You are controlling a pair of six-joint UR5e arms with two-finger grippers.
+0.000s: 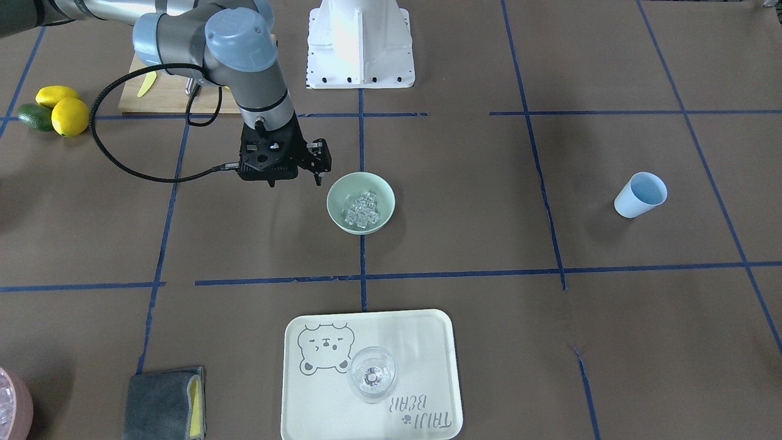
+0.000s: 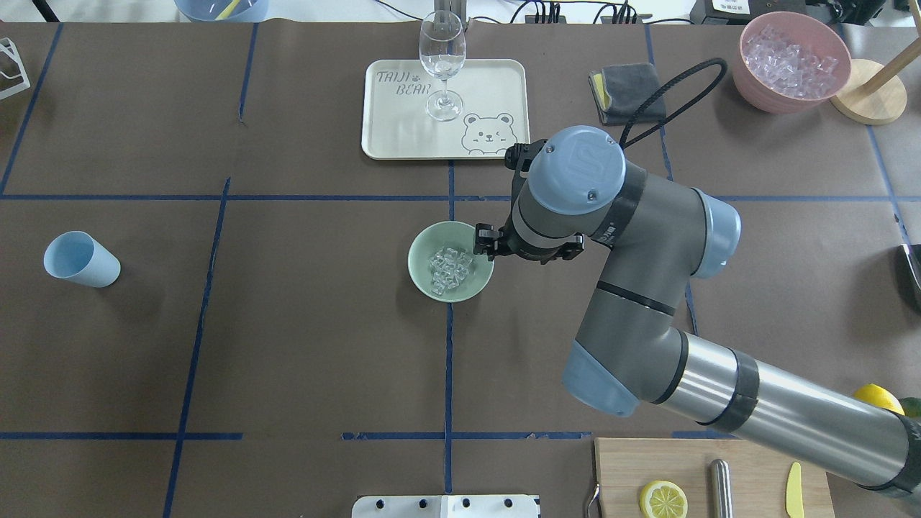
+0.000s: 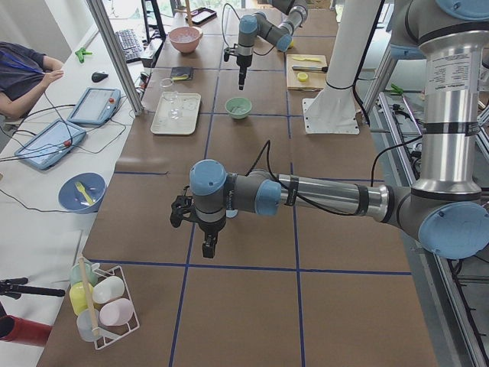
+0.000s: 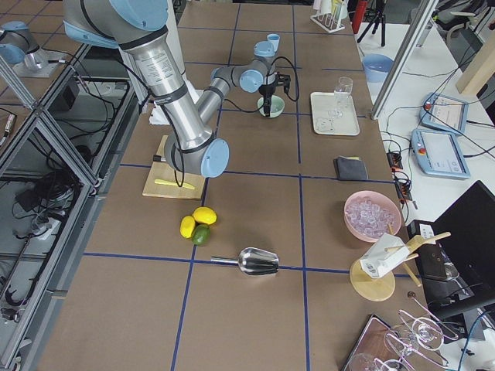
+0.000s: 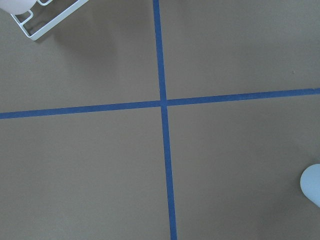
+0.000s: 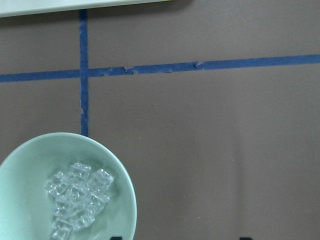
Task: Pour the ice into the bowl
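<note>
Exterior front-facing shows ice [image 1: 362, 209] heaped in the bowl [image 1: 333, 198], right gripper [image 1: 294, 181] beside it, fingers apart and empty (left gripper [image 3: 208, 246]: cannot tell).

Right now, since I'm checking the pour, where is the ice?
In the front-facing view, the ice lies inside the green bowl, on a blue tape line, right of the right pincer.

The brown paper-covered tabletop [image 2: 288, 345], gridded with blue tape [image 2: 448, 360], carries a round pale mint-green bowl [image 2: 416, 253] near its middle. A light blue cup [image 2: 80, 259] stands well apart from it. Also there: a cream bear-printed tray [image 2: 403, 137], folded grey cloth [image 2: 627, 80], pink bowl [image 2: 755, 97], wooden cutting board [image 2: 626, 467], and two yellow lemons [image 1: 70, 116] touching a green lime [image 1: 33, 117].
</note>
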